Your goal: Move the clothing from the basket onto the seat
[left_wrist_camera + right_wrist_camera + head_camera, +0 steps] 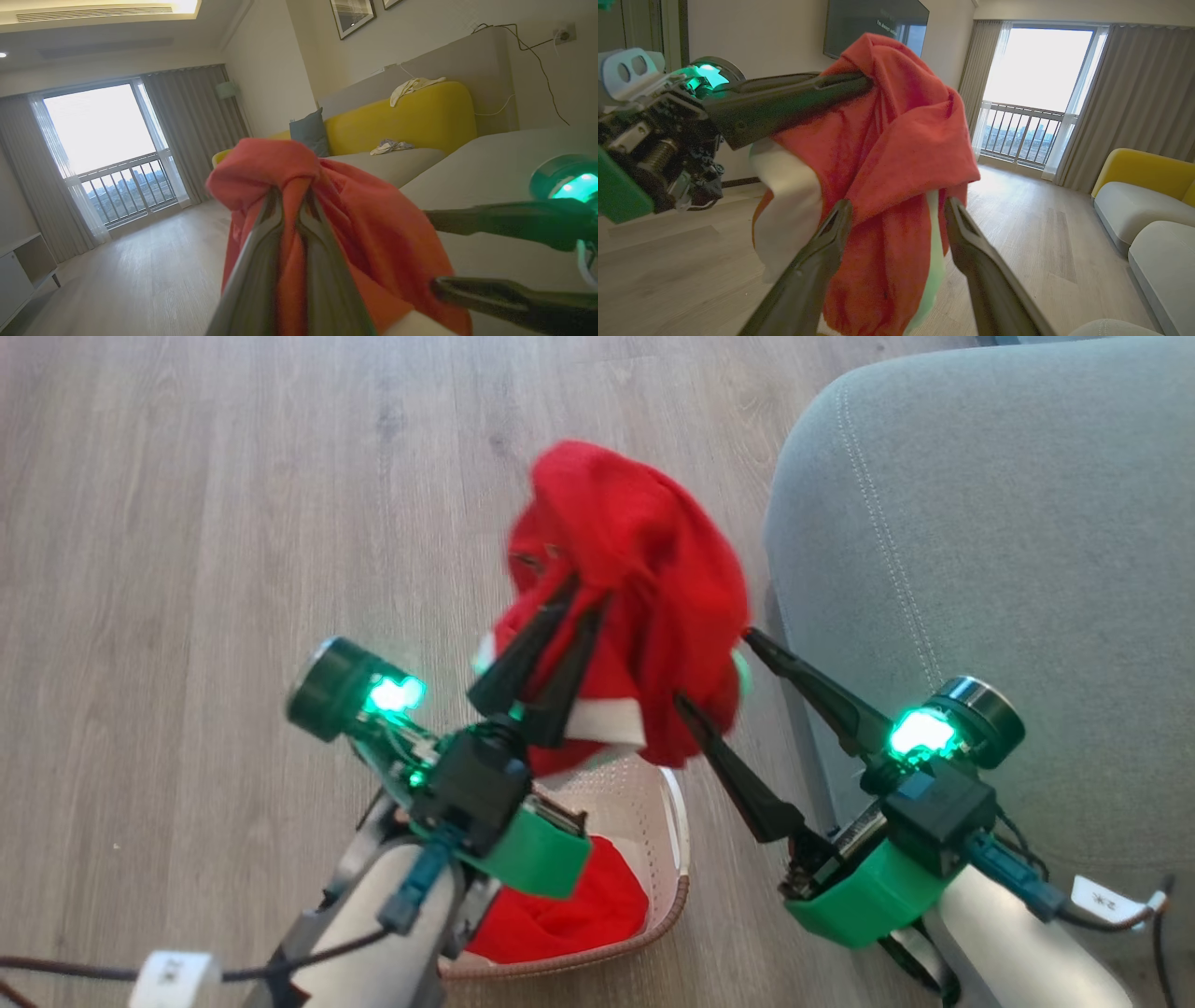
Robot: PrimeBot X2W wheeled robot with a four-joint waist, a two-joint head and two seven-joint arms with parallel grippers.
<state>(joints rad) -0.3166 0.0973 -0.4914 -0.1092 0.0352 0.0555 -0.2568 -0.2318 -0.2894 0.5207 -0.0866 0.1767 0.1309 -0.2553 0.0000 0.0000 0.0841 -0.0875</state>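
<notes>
A bundle of red clothing [635,569] with a white band hangs in the air above the basket [658,803], pinched near its top by my shut left gripper [579,602]. More red clothing [569,905] lies inside the basket, partly hidden by my left arm. My right gripper [717,668] is open, and the bundle's lower edge hangs between its fingers. The grey-green seat [1008,569] is just to the right. In the left wrist view the left gripper [292,198] bites the fabric [373,224]. In the right wrist view the right gripper [899,205] straddles the hanging cloth [901,140].
Wooden floor [187,569] spreads to the left and behind the basket. A yellow sofa [420,116] with loose cloths, a window with curtains [1031,93] and a low white cabinet [18,275] stand farther off.
</notes>
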